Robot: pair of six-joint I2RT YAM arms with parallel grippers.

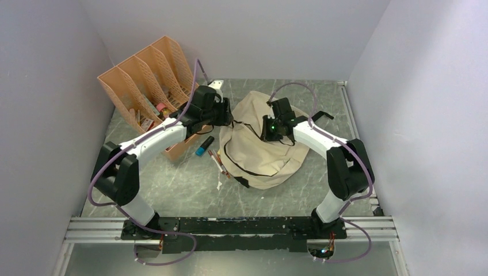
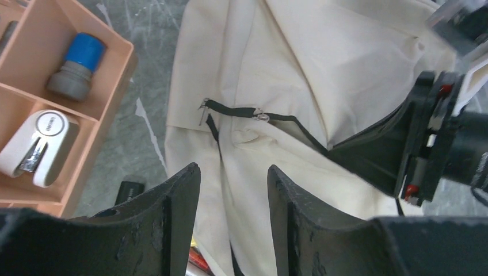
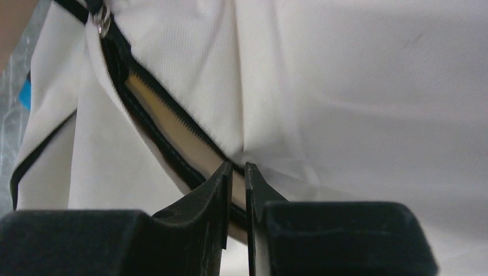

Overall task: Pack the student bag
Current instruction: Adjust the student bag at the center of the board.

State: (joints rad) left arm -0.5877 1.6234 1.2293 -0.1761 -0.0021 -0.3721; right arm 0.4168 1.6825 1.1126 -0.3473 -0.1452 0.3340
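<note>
Top: bag lies mid-counter, just right of orange file rack. L wrist: left jaws half-open above bag's left edge, nothing btwn them. R wrist: right jaws narrow, pinching bag's fabric at the open zip.

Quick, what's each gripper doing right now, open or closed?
Left gripper: open, holding nothing, above the bag.
Right gripper: closed, apparently pinching the bag's zipper edge.

No text can be read; the small lettering on the white stapler is too blurred.
</note>
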